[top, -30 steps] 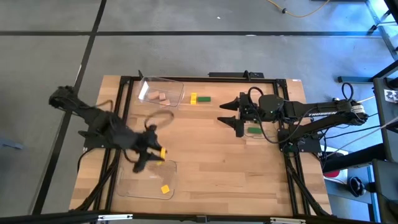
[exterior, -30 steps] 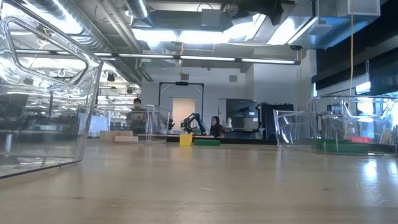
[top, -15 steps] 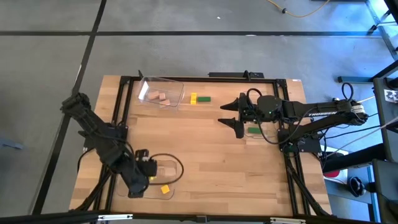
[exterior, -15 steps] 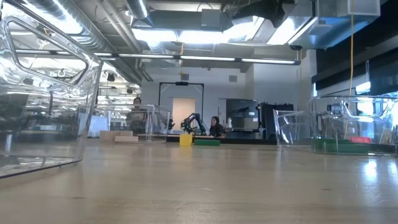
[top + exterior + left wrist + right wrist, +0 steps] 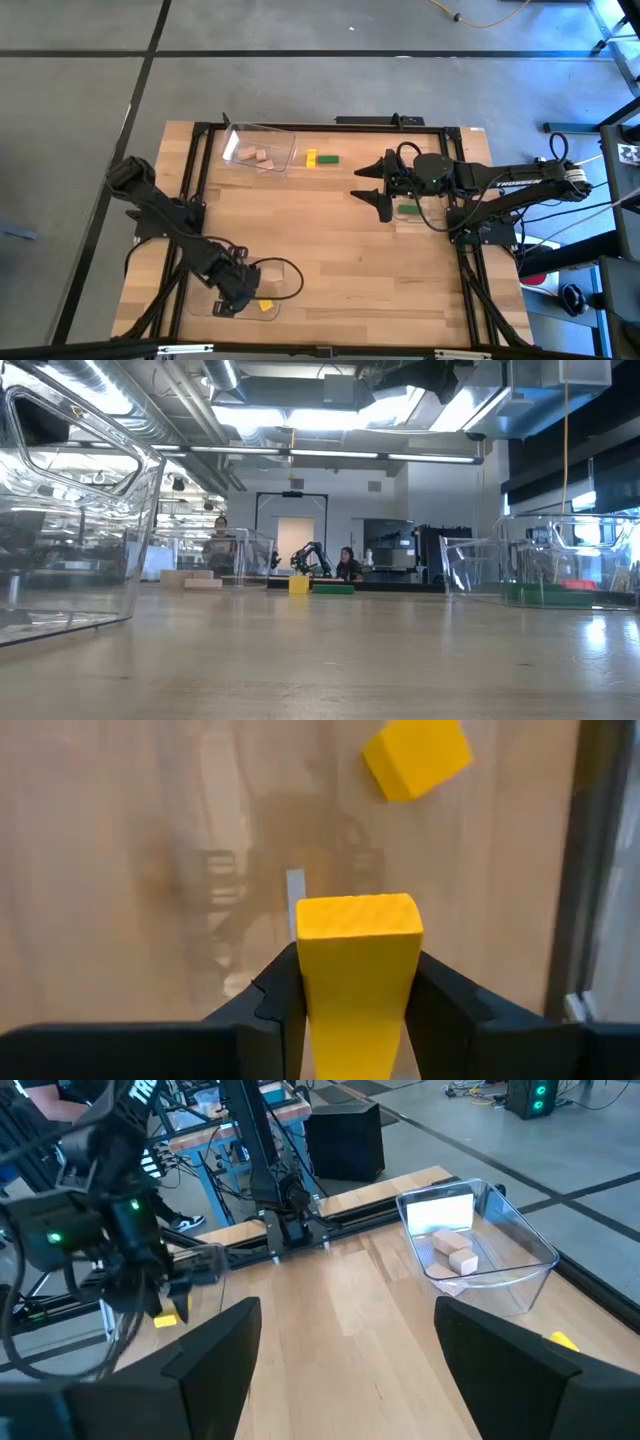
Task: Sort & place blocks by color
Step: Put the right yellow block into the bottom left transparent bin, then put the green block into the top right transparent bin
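L gripper [image 5: 237, 291] sits over the clear tray [image 5: 205, 305] at the near-left corner of the desk [image 5: 340, 240]. Its jaws are partly closed, clamped on a yellow bar [image 5: 357, 975]; in the L wrist view the bar stands between the two dark fingers [image 5: 272, 1010], one end projecting past the tips, both side faces touching the pads. A yellow cube [image 5: 417, 757] lies on the tray floor just beyond the held bar, apart from it; in the high view the same cube [image 5: 265, 305] is just beside the gripper, on the side nearer the desk's middle.

R gripper [image 5: 378, 185] waits at the right-centre of the desk, jaws wide apart, nothing between them. A green block [image 5: 408, 210] lies in a tray beside it, under the arm.

Far-left tray [image 5: 260, 148]: three tan blocks [image 5: 258, 156] inside, clustered together. Just beside that tray, on bare desk, lie a small yellow block [image 5: 311, 157] and a green bar [image 5: 328, 158], touching or nearly so; can't tell which.

Low view: the yellow and green pair [image 5: 318, 586] shows far across the desk, tray walls at both edges; neither gripper appears there.
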